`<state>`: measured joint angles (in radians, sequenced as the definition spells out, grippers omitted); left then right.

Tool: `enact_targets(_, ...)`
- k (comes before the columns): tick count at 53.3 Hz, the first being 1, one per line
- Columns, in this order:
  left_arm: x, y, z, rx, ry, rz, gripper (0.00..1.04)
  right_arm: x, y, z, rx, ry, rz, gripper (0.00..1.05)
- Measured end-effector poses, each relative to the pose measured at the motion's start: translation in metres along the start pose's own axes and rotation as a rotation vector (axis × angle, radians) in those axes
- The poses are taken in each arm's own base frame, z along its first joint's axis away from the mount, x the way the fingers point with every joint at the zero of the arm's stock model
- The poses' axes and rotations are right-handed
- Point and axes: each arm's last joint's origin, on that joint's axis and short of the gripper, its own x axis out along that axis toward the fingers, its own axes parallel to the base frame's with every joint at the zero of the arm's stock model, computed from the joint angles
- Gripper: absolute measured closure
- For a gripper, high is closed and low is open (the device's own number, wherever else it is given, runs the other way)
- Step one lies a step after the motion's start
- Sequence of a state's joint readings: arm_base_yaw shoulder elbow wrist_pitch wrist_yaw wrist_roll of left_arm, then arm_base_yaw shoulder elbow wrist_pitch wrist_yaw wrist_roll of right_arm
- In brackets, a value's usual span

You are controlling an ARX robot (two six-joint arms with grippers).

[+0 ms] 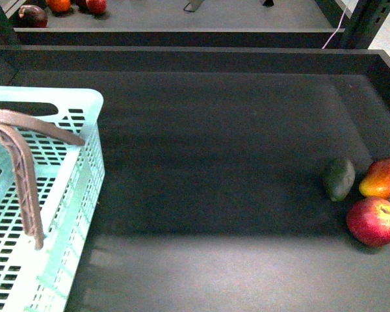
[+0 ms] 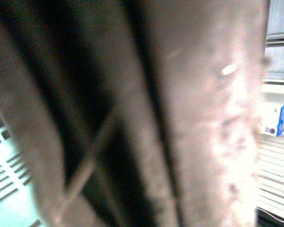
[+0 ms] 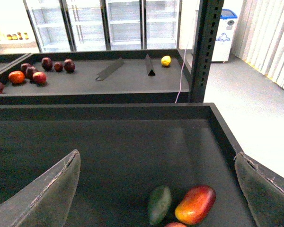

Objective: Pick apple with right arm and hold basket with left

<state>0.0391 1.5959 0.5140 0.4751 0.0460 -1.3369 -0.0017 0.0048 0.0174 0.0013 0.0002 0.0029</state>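
The apple (image 1: 375, 221) is not picked yet. It lies at 4 o'clock on the dark tray (image 1: 214, 162), and the basket (image 1: 84, 170) stands at 8 o'clock. The right gripper (image 3: 156, 155) hangs above that corner with its fingers wide apart. The left gripper is hidden. Its camera is right up against the brown handle (image 2: 203, 118), so I cannot tell its grip.

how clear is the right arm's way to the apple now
Probably clear: the apple lies uncovered on the tray floor, the mango-like fruit and green fruit sit behind it, and the right tool is open nearby.
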Motion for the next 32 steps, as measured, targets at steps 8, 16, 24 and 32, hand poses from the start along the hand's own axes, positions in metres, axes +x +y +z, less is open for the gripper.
enact_targets(8, -0.010, -0.008, -0.003, 0.044, 0.014, -0.014, 0.90, 0.000, 0.000, 0.000, 0.000, 0.000, 0.000, 0.09)
enact_targets(16, -0.026, -0.022, -0.010, 0.087, 0.029, -0.053, 0.90, 0.000, 0.000, 0.000, 0.000, 0.000, 0.000, 0.09)
enact_targets(24, -0.037, -0.052, -0.034, 0.179, 0.084, -0.109, 0.90, 0.000, 0.000, 0.000, 0.000, 0.000, 0.000, 0.09)
enact_targets(32, -0.050, -0.090, -0.087, 0.287, 0.212, -0.197, 0.90, 0.000, 0.000, 0.000, 0.000, 0.000, 0.000, 0.09)
